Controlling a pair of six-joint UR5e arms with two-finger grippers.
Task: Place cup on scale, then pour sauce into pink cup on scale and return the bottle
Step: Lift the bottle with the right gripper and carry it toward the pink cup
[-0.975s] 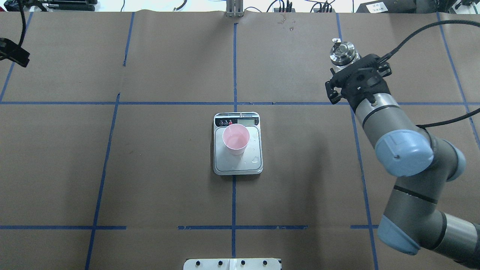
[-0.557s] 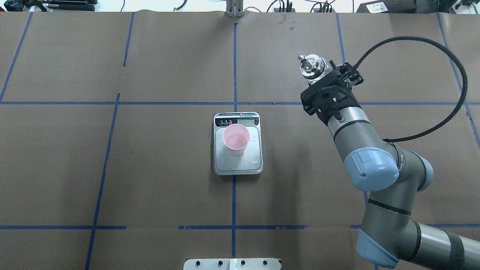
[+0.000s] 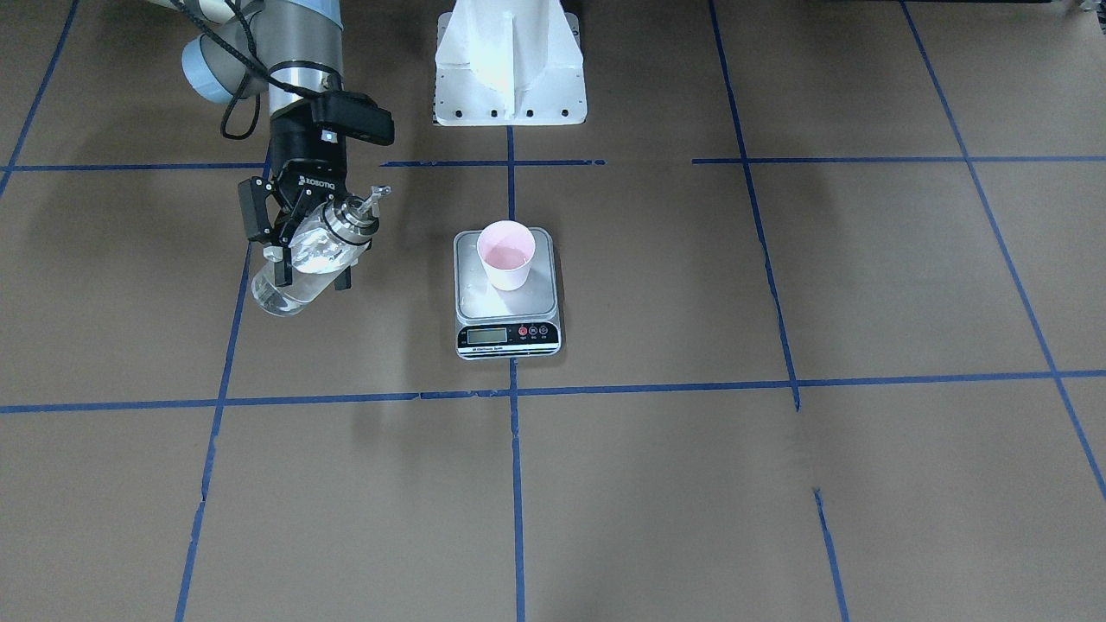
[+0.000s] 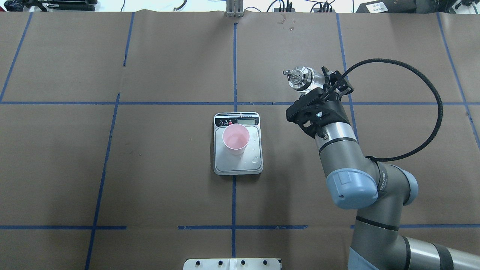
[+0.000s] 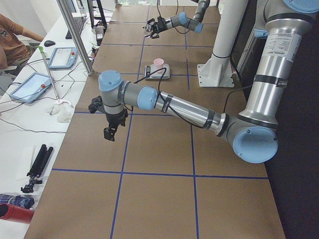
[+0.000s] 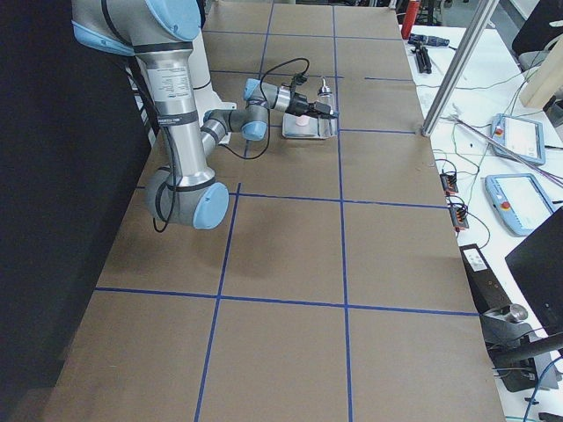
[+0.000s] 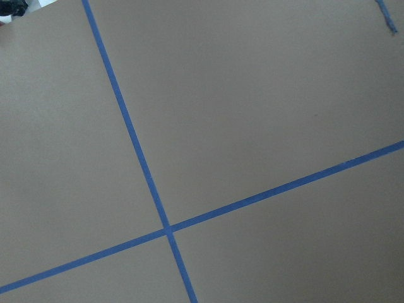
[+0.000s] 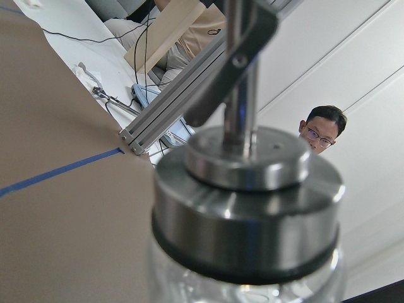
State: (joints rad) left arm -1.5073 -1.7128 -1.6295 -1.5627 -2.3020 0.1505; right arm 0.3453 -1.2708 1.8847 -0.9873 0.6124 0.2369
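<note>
The bottle (image 3: 307, 255) is smooth glass with sauce (image 3: 275, 298) inside: I judge it slippery, fragile and somewhat heavy, so hold the mid-body. Your right gripper (image 3: 311, 275) clamps it there, tilted in air. The cup (image 3: 506, 253) on the scale (image 3: 484, 302) stands apart, on the spout side.

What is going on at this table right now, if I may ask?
The right gripper is shut on the bottle, holding it tilted in the air beside the scale, spout toward it but not over it. The cup stands upright on the scale, with a few drops lying next to it. Nothing is pouring. The left gripper hangs over the table well away, and it is open.
</note>
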